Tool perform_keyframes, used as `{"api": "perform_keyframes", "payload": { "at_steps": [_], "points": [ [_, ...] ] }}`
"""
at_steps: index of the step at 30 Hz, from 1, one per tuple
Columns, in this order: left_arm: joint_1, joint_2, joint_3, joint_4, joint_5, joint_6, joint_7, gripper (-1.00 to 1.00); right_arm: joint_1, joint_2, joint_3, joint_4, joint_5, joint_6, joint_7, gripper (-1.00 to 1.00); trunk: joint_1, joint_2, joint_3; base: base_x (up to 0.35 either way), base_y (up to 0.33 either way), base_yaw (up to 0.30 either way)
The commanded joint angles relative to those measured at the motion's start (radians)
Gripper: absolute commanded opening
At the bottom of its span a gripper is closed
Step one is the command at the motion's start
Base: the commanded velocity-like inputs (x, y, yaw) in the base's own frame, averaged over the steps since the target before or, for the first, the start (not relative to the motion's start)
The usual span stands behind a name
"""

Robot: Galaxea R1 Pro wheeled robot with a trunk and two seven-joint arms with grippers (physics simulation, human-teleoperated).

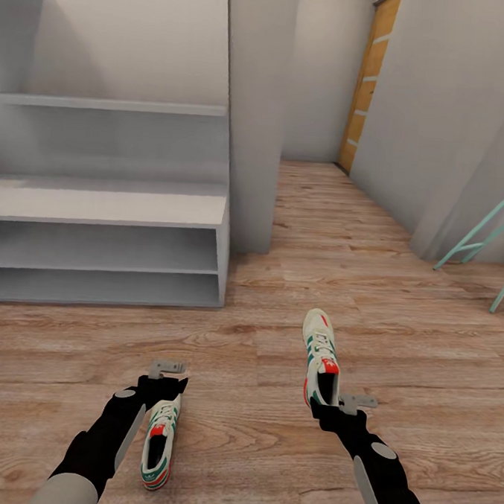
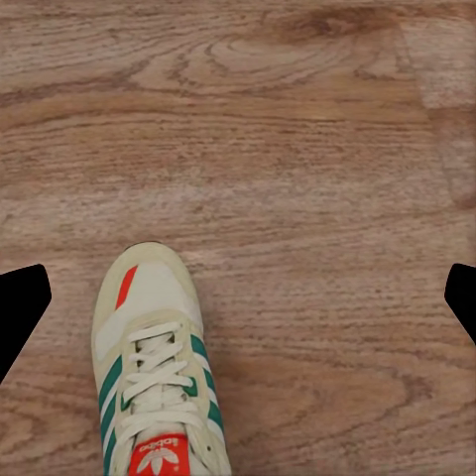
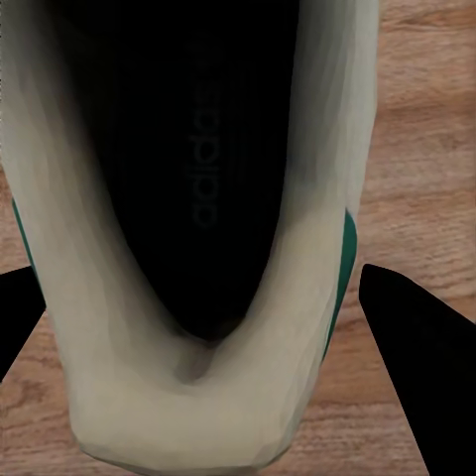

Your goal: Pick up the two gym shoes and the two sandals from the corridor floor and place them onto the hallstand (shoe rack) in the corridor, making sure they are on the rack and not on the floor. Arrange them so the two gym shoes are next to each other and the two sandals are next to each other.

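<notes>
Two gym shoes (image 1: 321, 357) (image 1: 158, 440) on corridor floor (image 1: 238, 355), one by each claw

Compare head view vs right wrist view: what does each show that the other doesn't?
Head view alone: the hallstand with bare tiers, a second gym shoe under the left claw, a wooden door down the corridor, and a teal frame at the right.

Right wrist view alone: the dark inside of the gym shoe at the right claw, printed insole included, with a black finger on each side.

Both: that same shoe, the right claw at its heel, and the wood-plank floor.
</notes>
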Motion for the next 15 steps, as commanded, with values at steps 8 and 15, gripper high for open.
{"api": "perform_keyframes", "payload": {
  "at_steps": [8, 15],
  "points": [
    [0.0, -0.002, 0.006, -0.002, -0.011, 0.005, -0.01, 1.0, 0.0, -0.001, -0.007, -0.009, -0.009, 0.006, 0.0, -1.0, 0.0, 0.0, -0.001, 0.0, 0.0, 0.0],
    [0.0, -0.002, 0.006, -0.002, -0.011, 0.005, -0.01, 1.0, 0.0, -0.003, -0.008, -0.052, -0.01, 0.006, 0.0, -1.0, 0.002, -0.002, -0.022, 0.0, 0.0, 0.0]
  ]
}}
